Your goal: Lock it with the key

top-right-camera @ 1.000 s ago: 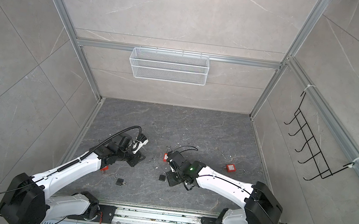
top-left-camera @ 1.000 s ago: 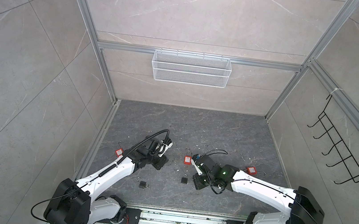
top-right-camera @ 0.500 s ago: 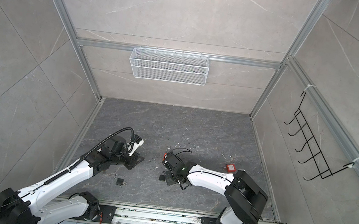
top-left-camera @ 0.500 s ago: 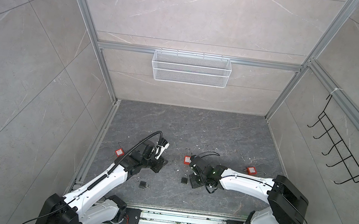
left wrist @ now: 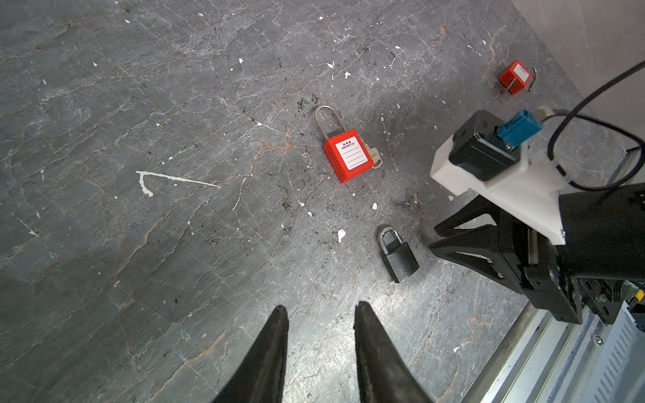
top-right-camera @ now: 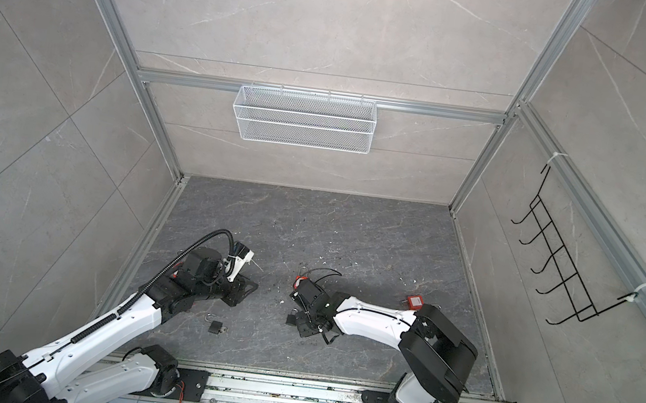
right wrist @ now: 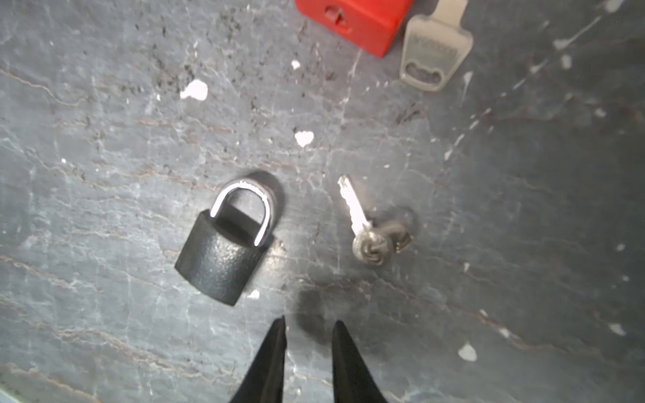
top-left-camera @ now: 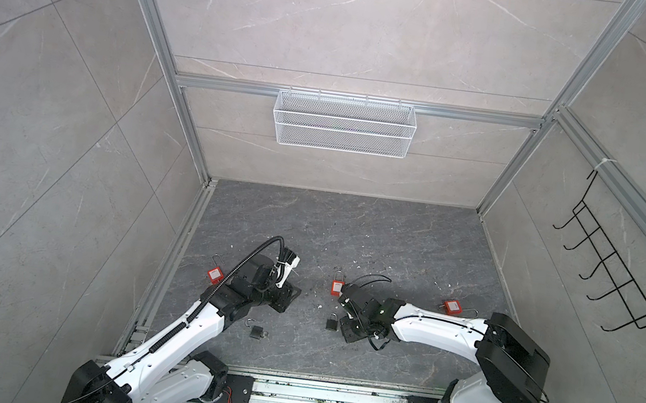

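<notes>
Top views: the right gripper (top-left-camera: 347, 331) sits low over the table (top-left-camera: 350, 235), tips just beside the black padlock (top-left-camera: 332, 321). The left gripper (top-left-camera: 286, 296) hangs well apart. Only here do we see a second black padlock (top-left-camera: 256, 330), shackle swung open, near the left arm. We cannot find the key here.
Left wrist: left gripper jaws are parted over bare table, nothing between them. We judge it parked clear of the work. This view alone shows the right gripper side-on, and the small key (left wrist: 406, 203) lying between the black padlock and a red padlock (left wrist: 349, 155).
Right wrist: closest look. The black padlock lies flat, shackle apparently seated. The small key, ringed to a twin, lies just beside it, not touching. Right gripper jaws are narrowly parted, empty, just short of both. A flat key (right wrist: 436, 49) lies against the red padlock.
Reading: the small key is loose on the table, in no lock. We judge the pick-up comes first.
</notes>
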You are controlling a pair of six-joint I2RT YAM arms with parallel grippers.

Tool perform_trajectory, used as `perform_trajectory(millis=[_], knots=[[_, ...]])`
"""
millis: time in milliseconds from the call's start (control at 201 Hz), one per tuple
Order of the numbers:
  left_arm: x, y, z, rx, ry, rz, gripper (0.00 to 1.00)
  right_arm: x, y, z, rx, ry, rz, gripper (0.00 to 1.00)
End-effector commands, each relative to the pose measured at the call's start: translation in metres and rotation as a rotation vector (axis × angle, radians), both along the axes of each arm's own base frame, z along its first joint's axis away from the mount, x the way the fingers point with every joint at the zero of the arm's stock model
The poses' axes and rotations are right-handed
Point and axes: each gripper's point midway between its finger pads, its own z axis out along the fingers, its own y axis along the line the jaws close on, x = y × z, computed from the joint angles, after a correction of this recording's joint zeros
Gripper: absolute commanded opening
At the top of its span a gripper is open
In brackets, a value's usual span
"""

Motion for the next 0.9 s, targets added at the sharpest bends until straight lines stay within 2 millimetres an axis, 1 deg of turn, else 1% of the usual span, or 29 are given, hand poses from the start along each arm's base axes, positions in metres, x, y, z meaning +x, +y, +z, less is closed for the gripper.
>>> perform_trajectory(millis=[0,60,174,368,478,682,787,896], knots=[[0.001,-0.004,0.014,-0.058,-0.009,0.010,0.35,-0.004,-0.007,0.014,0.002,-0.017,-0.013,0.31],[0.001,-0.005,0.015,-0.062,-0.001,0.014,0.36,0.001,-0.011,0.019,-0.009,-0.045,-0.033,0.34],[0.001,-0.005,0.016,-0.061,0.008,0.018,0.36,0.009,-0.015,0.020,-0.055,-0.074,-0.030,0.37],[0.000,-0.003,0.017,-0.057,0.008,0.026,0.36,0.022,-0.011,0.010,-0.132,-0.029,0.000,0.36],[-0.002,-0.001,0.014,-0.055,0.017,0.031,0.36,0.033,-0.007,0.010,-0.130,-0.031,0.003,0.34],[-0.005,0.002,0.010,-0.043,0.021,0.034,0.36,0.048,-0.008,0.008,-0.165,-0.025,0.013,0.34],[-0.005,0.002,0.008,-0.035,0.023,0.028,0.36,0.052,-0.006,0.009,-0.181,-0.028,0.044,0.34],[-0.005,0.003,0.005,-0.027,0.031,0.030,0.36,0.055,-0.004,0.004,-0.186,-0.009,0.061,0.34]])
